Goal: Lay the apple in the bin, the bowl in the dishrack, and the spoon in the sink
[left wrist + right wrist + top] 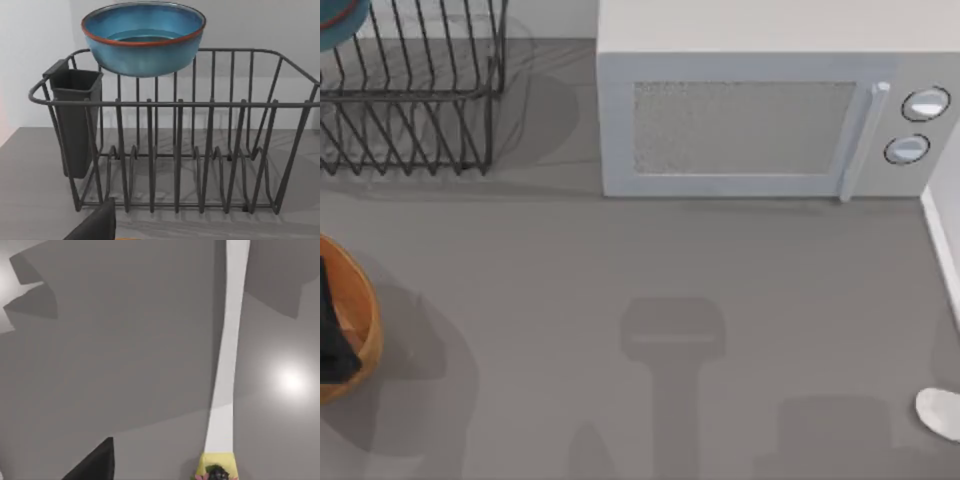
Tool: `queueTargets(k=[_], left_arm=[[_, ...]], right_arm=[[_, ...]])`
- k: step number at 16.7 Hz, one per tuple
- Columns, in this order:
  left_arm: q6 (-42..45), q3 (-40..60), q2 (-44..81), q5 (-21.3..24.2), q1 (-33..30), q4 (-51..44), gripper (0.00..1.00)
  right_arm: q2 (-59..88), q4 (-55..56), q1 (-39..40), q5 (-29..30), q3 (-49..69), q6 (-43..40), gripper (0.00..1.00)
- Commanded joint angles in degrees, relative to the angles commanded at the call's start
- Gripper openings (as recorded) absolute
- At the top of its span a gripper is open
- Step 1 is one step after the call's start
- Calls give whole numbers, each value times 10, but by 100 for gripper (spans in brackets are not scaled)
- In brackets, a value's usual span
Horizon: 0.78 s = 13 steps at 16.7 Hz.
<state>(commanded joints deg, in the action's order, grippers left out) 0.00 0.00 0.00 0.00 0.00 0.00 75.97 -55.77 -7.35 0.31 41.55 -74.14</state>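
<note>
The teal bowl point(143, 45) sits upright high at the far side of the black wire dishrack point(210, 150), level with its top rail. From above, the bowl point(340, 25) and dishrack point(415, 100) lie at the back left. The orange-brown bin point(365, 320) stands at the left edge, and my left gripper point(335, 325) hangs dark over its inside. The white spoon point(940, 412) lies at the front right edge. A dark piece of my right gripper point(95, 462) juts over grey surface. The apple is out of view.
A white microwave point(760, 110) stands at the back, right of the rack. A white rim point(942, 240) runs along the right side, seemingly the sink's edge. A black cutlery holder point(75, 120) hangs on the rack. The white spoon's handle has a yellow, flower-patterned end.
</note>
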Motion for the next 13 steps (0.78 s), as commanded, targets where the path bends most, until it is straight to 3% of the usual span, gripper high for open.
queueTargets(k=[7,13], left_arm=[[0,0,0,0,0,0,100],[0,0,0,0,0,0,100]], right_arm=[[94,204,-1,0,-107,1,100],[102,221,-1,0,-117,1,100]])
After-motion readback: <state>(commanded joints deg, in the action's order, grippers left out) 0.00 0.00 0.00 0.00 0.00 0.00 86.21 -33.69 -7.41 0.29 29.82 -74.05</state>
